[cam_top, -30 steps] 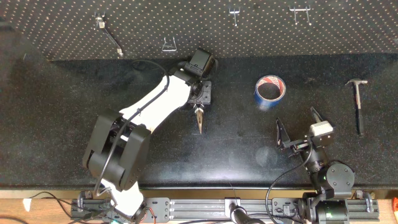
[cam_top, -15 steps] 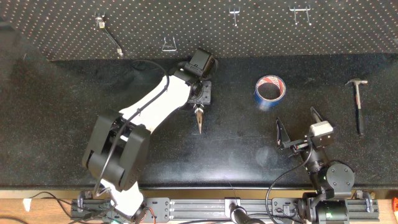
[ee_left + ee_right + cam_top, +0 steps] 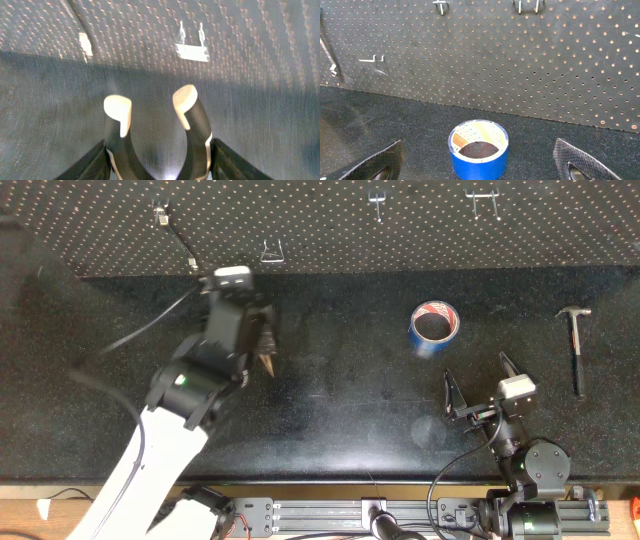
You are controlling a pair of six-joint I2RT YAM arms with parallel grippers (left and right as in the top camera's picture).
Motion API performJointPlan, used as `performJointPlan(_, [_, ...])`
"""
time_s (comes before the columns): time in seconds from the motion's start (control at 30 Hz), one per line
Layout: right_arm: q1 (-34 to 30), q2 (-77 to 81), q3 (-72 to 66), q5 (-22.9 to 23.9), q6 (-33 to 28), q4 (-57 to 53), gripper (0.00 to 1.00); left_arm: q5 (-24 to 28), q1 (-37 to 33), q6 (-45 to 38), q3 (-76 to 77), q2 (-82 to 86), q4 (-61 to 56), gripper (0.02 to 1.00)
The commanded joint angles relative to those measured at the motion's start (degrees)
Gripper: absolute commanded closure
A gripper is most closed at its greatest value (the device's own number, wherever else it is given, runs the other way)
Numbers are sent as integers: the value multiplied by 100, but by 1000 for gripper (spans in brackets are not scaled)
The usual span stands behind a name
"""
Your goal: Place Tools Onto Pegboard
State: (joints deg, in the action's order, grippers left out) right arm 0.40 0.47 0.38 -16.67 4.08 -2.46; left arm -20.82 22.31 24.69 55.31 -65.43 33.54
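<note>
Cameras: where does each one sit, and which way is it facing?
Top view: overhead, looking down on table, pegboard, both arms, left gripper, right gripper.
Left wrist view: on the left arm, facing the pegboard and a hook; its fingers grip pliers.
Right wrist view: on the right arm, facing the tape roll; open fingers frame it.
Shared: top and right wrist views show the tape roll.

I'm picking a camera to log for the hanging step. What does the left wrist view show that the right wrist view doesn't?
Only the left wrist view: the pliers, held in the left gripper, handles pointing toward the pegboard. Only the right wrist view: the blue tape roll on the table ahead of the open right gripper, plus two hooks high on the pegboard. Both: the pegboard, the black table and one white wire hook.
</note>
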Motion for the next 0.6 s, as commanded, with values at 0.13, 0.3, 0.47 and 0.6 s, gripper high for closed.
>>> performJointPlan(0.13, [28,-42,-15,-52,83,-31,25,-319,-313,-1029,-1921,293,-4597,991])
performJointPlan(0.3, [28,-42,-15,-55,83,-31,25,-564,-317,-1152,-1838,-557,-6343,991])
performJointPlan(0.47, [28,-42,-15,-55,83,-31,27,-575,-319,-2037,-1532,-1110,-7355,993])
performJointPlan(0.6, [28,-42,-15,-52,85,-31,25,-579,-323,-2247,-1082,-1523,-7394,991])
